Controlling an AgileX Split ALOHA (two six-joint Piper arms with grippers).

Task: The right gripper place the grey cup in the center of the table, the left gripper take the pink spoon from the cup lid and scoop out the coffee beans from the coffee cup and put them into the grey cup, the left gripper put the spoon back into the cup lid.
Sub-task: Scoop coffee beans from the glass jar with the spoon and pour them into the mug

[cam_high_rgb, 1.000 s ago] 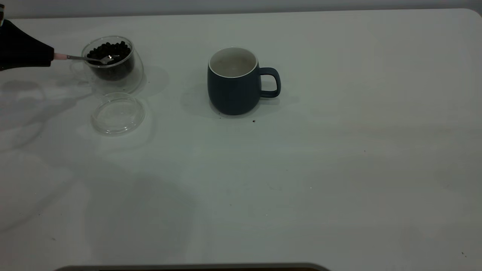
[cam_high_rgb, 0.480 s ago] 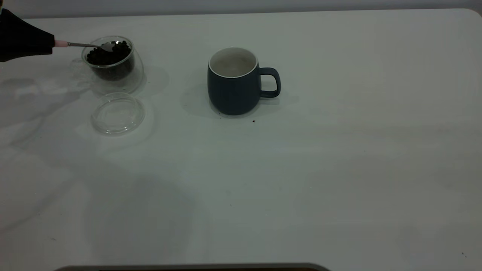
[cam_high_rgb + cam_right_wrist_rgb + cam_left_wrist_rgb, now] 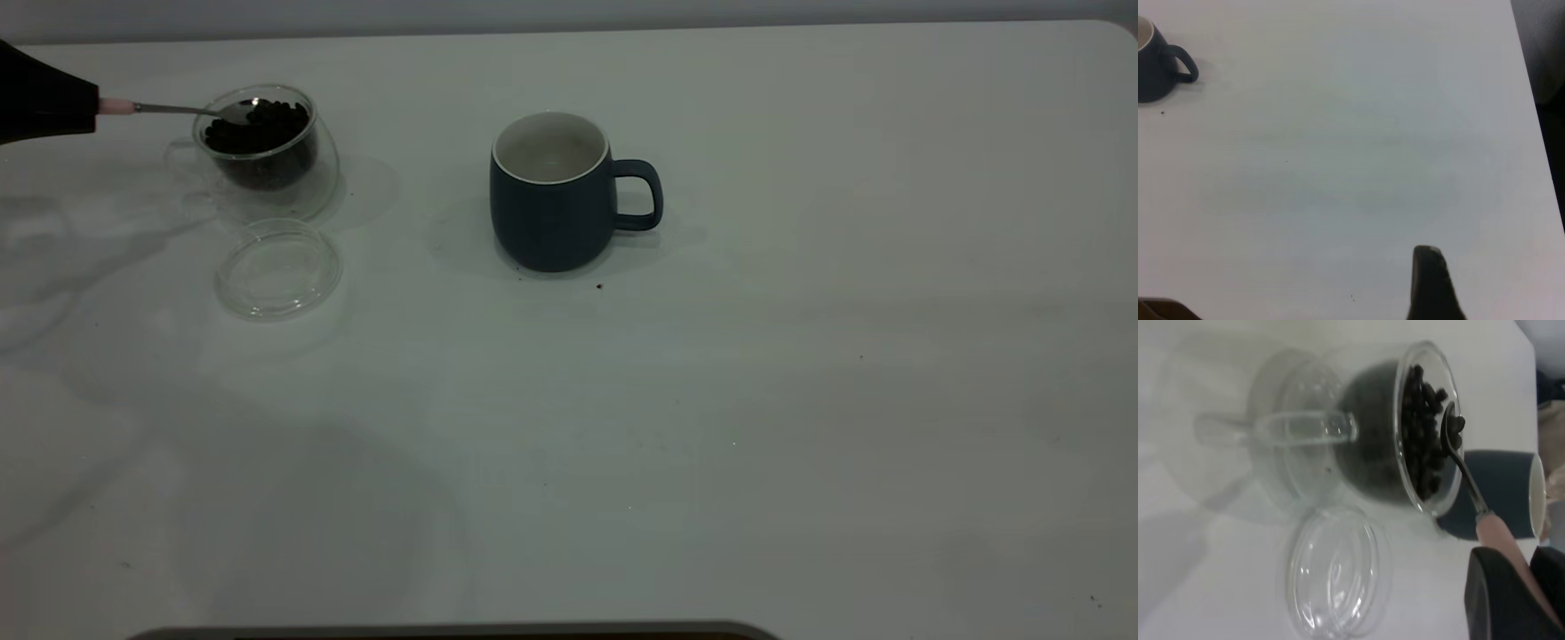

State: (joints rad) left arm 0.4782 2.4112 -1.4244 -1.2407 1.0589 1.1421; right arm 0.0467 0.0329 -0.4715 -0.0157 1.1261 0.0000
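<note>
A pale white surface fills the view, marked with a few tiny dark specks and soft grey shadows.

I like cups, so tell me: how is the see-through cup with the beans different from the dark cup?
The glass coffee cup is clear; the grey cup is dark outside and white inside. The glass coffee cup holds coffee beans, while the grey cup looks empty. The spoon, held by the left gripper, reaches into the glass coffee cup; nothing touches the grey cup. Both stand upright on the table and have a handle.
</note>
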